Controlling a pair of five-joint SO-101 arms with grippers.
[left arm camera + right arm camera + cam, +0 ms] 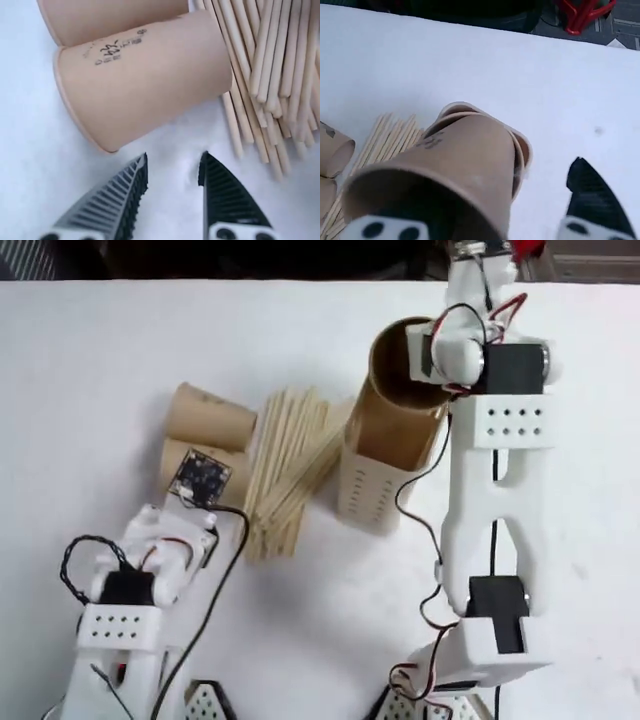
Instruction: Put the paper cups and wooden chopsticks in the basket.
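The left gripper [174,156] hangs low over the white table [100,340], its two ribbed black fingers [122,200] moderately parted with nothing between them. Just ahead of the fingertips a tan paper cup [145,80] lies on its side, long axis crosswise to the fingers, and a second tan paper cup [110,15] lies parallel against it on the far side. Beyond the near cup's base, a bundle of pale wooden chopsticks [265,65] lies with its cut ends pointing back towards the gripper.

The right gripper [432,358] is open: its black finger [590,200] stands clear of the stack of nested brown paper cups [465,155], with table showing between. The stack slants away from this gripper, mouths at the near end, and its lower end seems to sit in the cream perforated basket [368,502].
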